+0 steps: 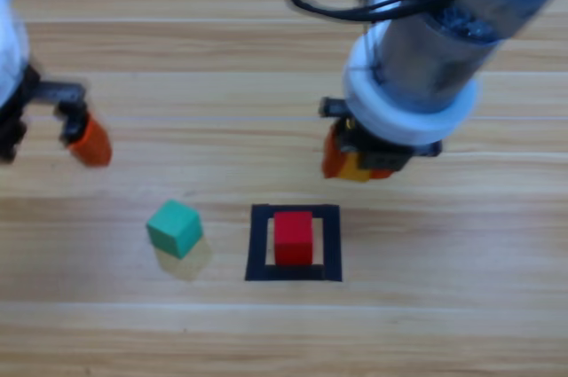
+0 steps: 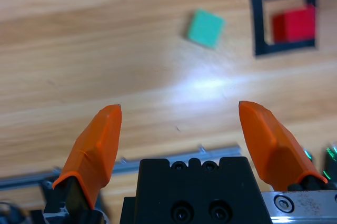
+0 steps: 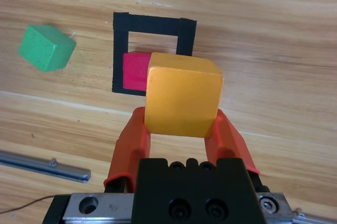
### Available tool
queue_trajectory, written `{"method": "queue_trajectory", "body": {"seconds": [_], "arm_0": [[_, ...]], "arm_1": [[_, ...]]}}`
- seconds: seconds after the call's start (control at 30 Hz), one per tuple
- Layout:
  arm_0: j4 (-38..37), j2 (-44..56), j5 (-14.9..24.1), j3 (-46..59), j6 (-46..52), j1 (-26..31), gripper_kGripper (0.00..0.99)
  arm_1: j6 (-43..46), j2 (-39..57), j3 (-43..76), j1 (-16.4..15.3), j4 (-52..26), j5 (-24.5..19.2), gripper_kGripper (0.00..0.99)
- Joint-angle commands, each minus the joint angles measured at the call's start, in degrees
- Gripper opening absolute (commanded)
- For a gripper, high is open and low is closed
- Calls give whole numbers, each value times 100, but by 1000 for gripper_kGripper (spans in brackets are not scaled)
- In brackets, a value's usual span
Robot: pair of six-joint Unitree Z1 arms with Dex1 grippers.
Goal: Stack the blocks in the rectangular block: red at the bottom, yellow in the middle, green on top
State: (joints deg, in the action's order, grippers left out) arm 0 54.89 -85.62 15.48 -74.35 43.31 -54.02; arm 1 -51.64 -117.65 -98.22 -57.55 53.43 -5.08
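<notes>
High view: my right gripper hangs above the table, just up-picture and a bit right of the rectangular block, w/ my grey arm coming down from the top edge over it. Only a sliver of the yellow cube shows between the orange jaws from up there. Right wrist view makes it plain: my right gripper is clamped on the yellow cube, one jaw on each side face, cube sitting square and level, lifted clear of the wood. Past the cube in that view I see the black tape outline w/ the red cube inside it, partly hidden behind the yellow. In the high view the red cube sits flat within the tape square, roughly centred, bare wood visible around it, nothing on top of it. Green cube rests on the table left of the tape square, near but apart from it, turned a little askew to the tape edges; same in right wrist view, green cube off to the left of the outline. My left gripper waits at the left edge of the high view, well apart from the blocks. Left wrist view: left gripper has jaws spread wide w/ nothing between them, only wood; farther off I see the green cube and the tape square w/ the red cube in it.
</notes>
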Motion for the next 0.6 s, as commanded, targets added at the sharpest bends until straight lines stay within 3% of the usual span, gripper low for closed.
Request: {"method": "queue_trajectory", "body": {"seconds": [0.03, 0.6], "arm_0": [[-137, 739, -537, 298, -182, 392, 954], [-339, 581, -687, 658, -253, 612, 951]], "arm_1": [[-286, -750, -338, -468, 133, -98, 172], [-602, -1445, -927, -617, 458, -81, 173]]}}
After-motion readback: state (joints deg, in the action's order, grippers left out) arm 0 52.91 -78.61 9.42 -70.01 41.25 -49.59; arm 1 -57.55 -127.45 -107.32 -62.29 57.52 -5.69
